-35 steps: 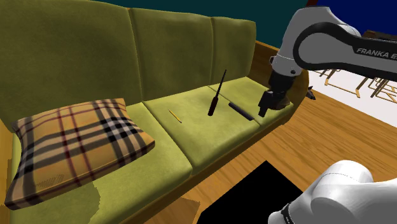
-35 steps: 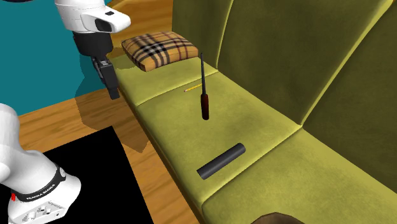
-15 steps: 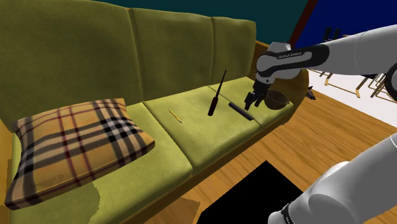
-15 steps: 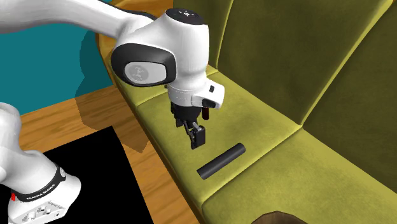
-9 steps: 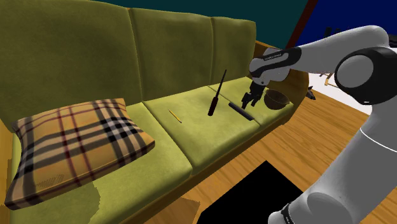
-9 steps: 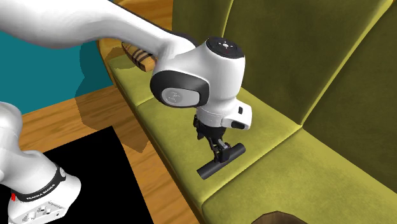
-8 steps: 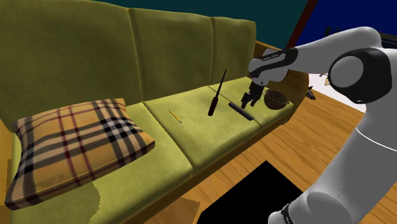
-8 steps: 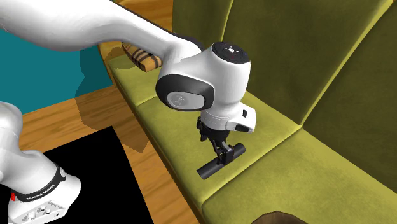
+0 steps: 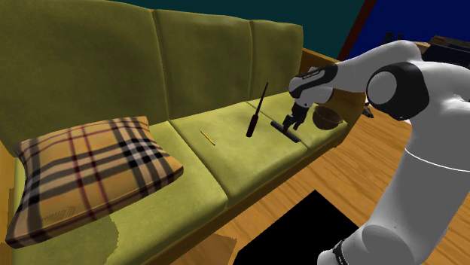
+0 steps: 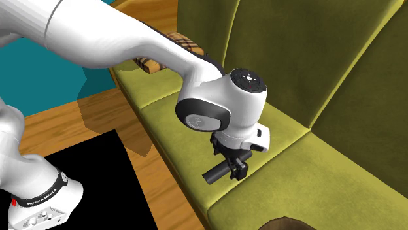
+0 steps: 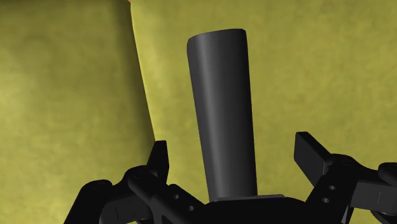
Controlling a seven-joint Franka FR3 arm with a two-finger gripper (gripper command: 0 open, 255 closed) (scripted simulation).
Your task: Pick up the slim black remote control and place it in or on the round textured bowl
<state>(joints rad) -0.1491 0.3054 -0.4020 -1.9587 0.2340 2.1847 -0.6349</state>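
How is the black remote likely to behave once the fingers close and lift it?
The remote looks like a straight, smooth bar: probably stiff, possibly slippery. Its rounded sides suggest it may roll on the sofa cushion if nudged. The open gripper seems to straddle it off-centre, so it might tilt when lifted.

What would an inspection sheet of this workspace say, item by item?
Surface: olive sofa seat, soft and uneven.
Job's things: dark slim remote lying flat on the seat; brown bowl at the sofa's end, beside it in the shoulder view.
Clutter: plaid cushion, thin black tool and small yellow stick, all apart from the remote.
Grippers: gripper open, straddling the remote; fingers not touching it.
Cables: nothing seen.
Surroundings: wooden floor, teal wall.
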